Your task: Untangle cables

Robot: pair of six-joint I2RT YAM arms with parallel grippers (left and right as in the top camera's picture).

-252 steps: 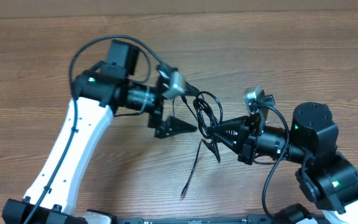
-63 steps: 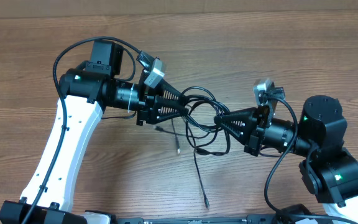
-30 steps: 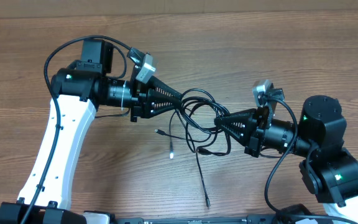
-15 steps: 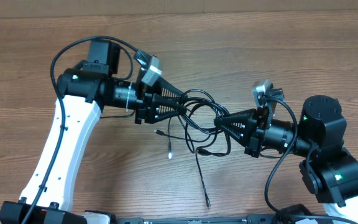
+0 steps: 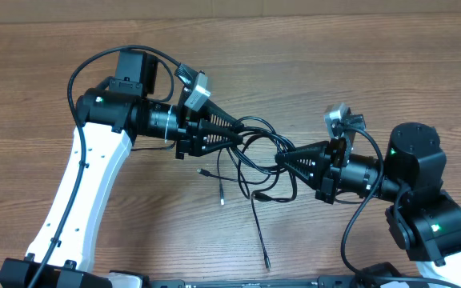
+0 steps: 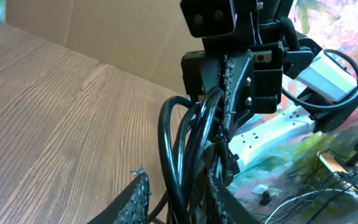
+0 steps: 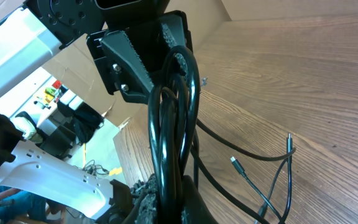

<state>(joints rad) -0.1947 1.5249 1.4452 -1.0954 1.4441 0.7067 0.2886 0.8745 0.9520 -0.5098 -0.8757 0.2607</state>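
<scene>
Two white-and-black robot arms meet over a wood-grain surface (image 5: 374,64), the tangle of thin black cables (image 7: 166,137) strung between them just off the middle of the surface and lifted clear of the wood at the knot. The right claw (image 5: 280,159), reaching in from the right, is pressed together on the cables, which run straight into its tips in its wrist view. The left claw (image 5: 237,138), pointing in from the left, has several loops of the same bundle standing between its toothed fingers (image 6: 140,196). One finger shows a sliver of space beside the cords, and whether this claw is really pinching them cannot be told. The two claws sit near each other, tip towards tip, with the looped cords bulging above and below the line between them. Loose ends hang from the knot towards the near edge: one long cord (image 5: 258,228) trails down across the surface to a small plug (image 5: 267,264), a shorter one ends in a silver tip (image 5: 222,202), and another short end (image 5: 202,170) lies just below the left claw.
</scene>
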